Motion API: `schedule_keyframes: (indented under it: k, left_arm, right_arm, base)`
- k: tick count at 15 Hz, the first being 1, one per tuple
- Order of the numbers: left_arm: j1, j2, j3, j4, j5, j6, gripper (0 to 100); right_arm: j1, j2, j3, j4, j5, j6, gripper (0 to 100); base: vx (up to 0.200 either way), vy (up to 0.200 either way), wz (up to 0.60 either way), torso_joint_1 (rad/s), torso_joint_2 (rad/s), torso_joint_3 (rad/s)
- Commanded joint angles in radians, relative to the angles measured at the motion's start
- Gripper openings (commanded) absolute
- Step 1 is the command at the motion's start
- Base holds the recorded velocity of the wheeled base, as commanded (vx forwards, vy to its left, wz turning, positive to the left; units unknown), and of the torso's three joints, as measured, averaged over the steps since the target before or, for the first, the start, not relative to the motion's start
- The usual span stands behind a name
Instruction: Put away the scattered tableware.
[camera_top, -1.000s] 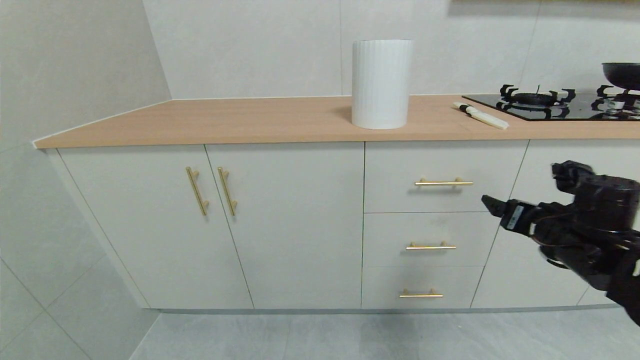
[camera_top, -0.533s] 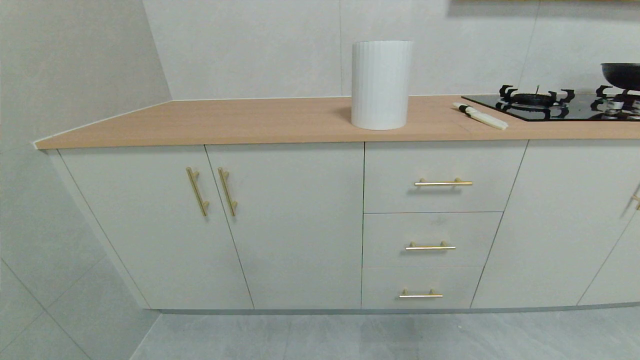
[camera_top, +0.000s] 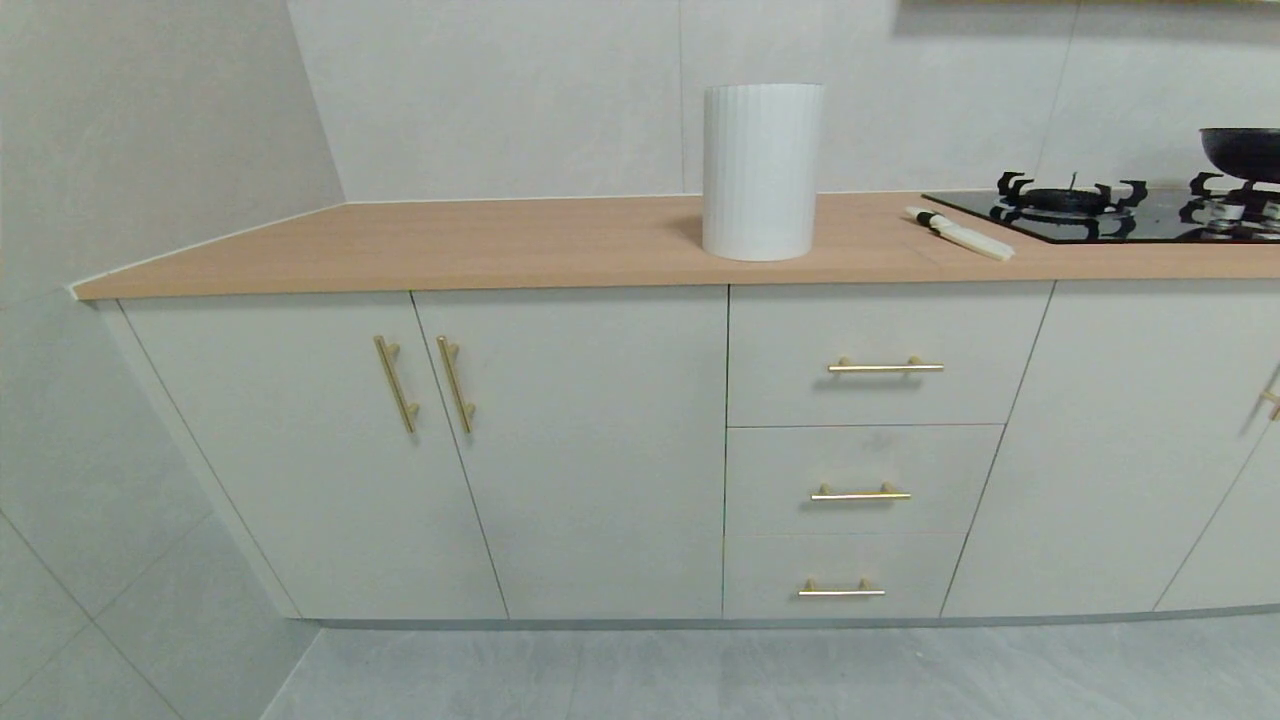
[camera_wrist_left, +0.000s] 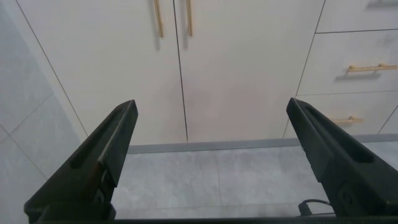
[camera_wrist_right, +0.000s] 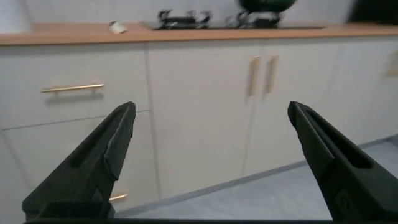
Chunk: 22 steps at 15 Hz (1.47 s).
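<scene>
In the head view the worktop carries one scattered piece, a white utensil. It lies flat toward the right end, just beside the left edge of the hob. A white ribbed holder stands upright near the middle, close to the front edge and apart from the utensil.

In the left wrist view my left claw is spread wide and empty. It faces the cupboard doors and the floor.

In the right wrist view my right claw is also wide and empty, low before the drawers. One end of the utensil shows on the worktop above.

I judge that the picking is not yet begun. Next I must raise the right claw to the utensil, close it on the handle, and probably carry it to the holder.
</scene>
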Motion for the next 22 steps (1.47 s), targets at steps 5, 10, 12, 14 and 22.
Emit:
schedule_keyframes:
  k: [5, 10, 12, 14, 22]
  left_arm:
    - [0.001, 0.0, 0.0, 0.0, 0.0, 0.0, 100]
    - [0.0, 0.0, 0.0, 0.0, 0.0, 0.0, 100]
    - [0.001, 0.0, 0.0, 0.0, 0.0, 0.0, 100]
    - [0.0, 0.0, 0.0, 0.0, 0.0, 0.0, 100]
    - [0.0, 0.0, 0.002, 0.0, 0.0, 0.001, 100]
  right_arm:
    - [-0.02, -0.087, 0.294, -0.074, 0.261, 0.111, 100]
    - [-0.02, -0.086, 0.393, -0.073, 0.34, 0.111, 100]
    - [-0.02, -0.083, 0.393, -0.065, 0.35, 0.109, 100]
    - [-0.02, -0.086, 0.393, -0.065, 0.348, 0.117, 100]
    - [-0.02, -0.087, 0.393, -0.066, 0.354, 0.152, 100]
  base:
    - [0.0, 0.0, 0.0, 0.0, 0.0, 0.0]
    - [0.0, 0.0, 0.0, 0.0, 0.0, 0.0]
    - [0.0, 0.0, 0.0, 0.0, 0.0, 0.0]
    - [0.0, 0.0, 0.0, 0.0, 0.0, 0.0]
    - [0.025, 0.0, 0.0, 0.0, 0.0, 0.001]
